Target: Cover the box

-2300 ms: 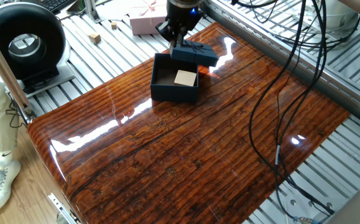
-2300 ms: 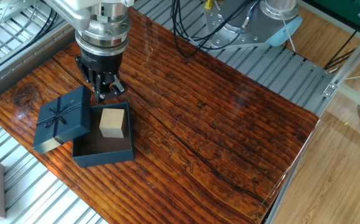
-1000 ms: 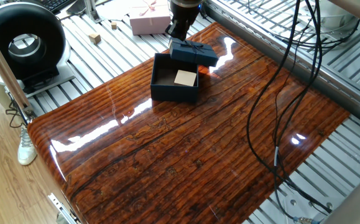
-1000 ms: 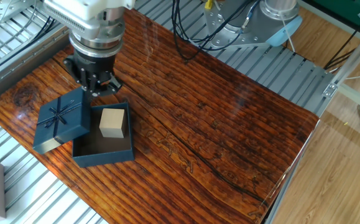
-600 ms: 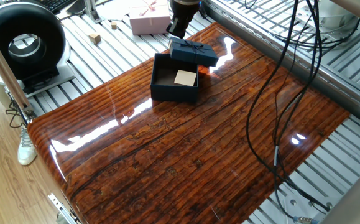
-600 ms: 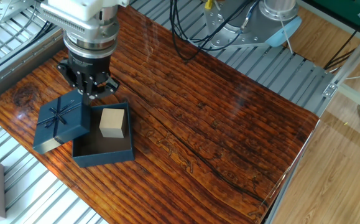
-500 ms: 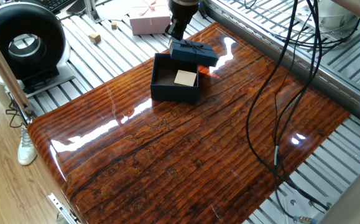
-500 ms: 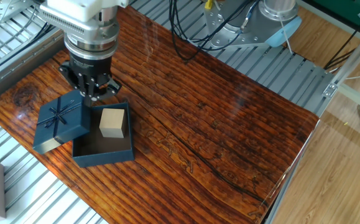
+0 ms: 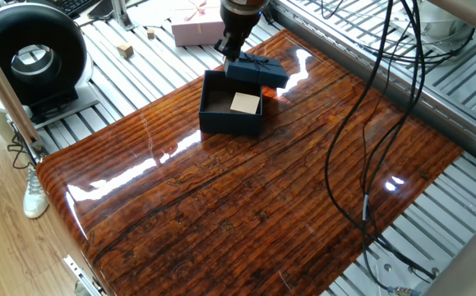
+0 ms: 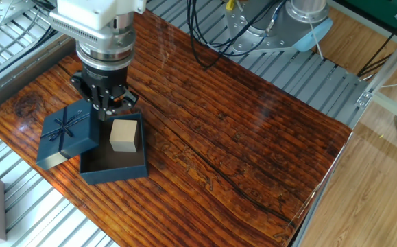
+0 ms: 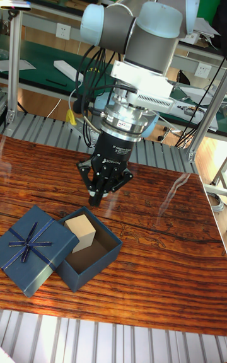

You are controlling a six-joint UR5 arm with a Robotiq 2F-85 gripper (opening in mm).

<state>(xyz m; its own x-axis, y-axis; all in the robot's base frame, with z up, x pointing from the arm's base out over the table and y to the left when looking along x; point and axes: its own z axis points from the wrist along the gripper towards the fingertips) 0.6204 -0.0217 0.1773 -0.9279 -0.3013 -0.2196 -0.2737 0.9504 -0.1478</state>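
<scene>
The navy box (image 9: 230, 120) stands open on the glossy wooden table (image 9: 262, 189), with a tan block (image 9: 244, 103) inside. The same box (image 10: 114, 167) and block (image 10: 124, 135) show in the other fixed view. Its navy lid (image 10: 66, 132) with a bow lies tilted, leaning on the box's side; in the tall fixed view the lid (image 11: 31, 247) is left of the box (image 11: 94, 261). My gripper (image 10: 105, 110) hangs just above the seam between lid and box, fingers drawn together and holding nothing. The gripper (image 11: 96, 196) points down behind the block.
A pale pink gift box (image 9: 196, 25) sits on the slatted metal bench beyond the table. A black round device (image 9: 28, 57) and small wooden blocks (image 9: 125, 49) are at the left. Black cables (image 9: 369, 123) hang over the table's right half.
The gripper has shifted toward the lid's side of the box and is still at about the same height. Box and lid have not moved.
</scene>
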